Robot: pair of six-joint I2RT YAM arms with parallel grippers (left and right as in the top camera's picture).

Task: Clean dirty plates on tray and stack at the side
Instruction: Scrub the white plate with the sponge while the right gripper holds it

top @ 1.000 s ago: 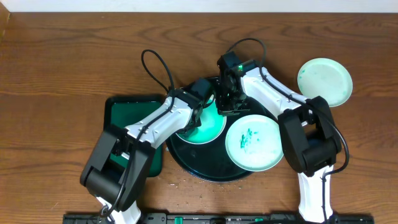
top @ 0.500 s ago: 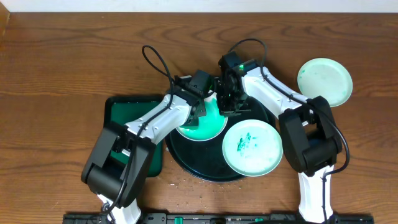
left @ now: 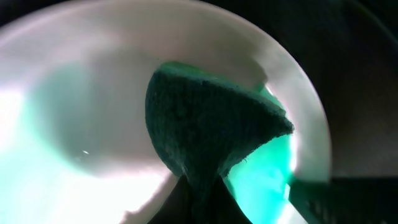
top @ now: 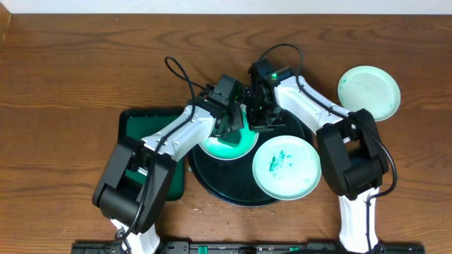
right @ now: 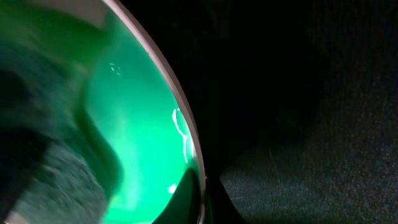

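Glossy smooth plate (left: 74,112), rough dark-green cloth (left: 205,130), matt grainy tray (right: 298,180), wooden table (top: 70,63).

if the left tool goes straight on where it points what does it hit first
The left tool grips a dark green cloth; that would likely meet the small round white plate first.

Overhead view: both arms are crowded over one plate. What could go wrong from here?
1. The left gripper, holding the cloth, and the right gripper, seemingly pinching the rim, crowd the wiped plate; they might collide.
2. The smeared plate overhangs the tray rim; a nudge might tip it off.
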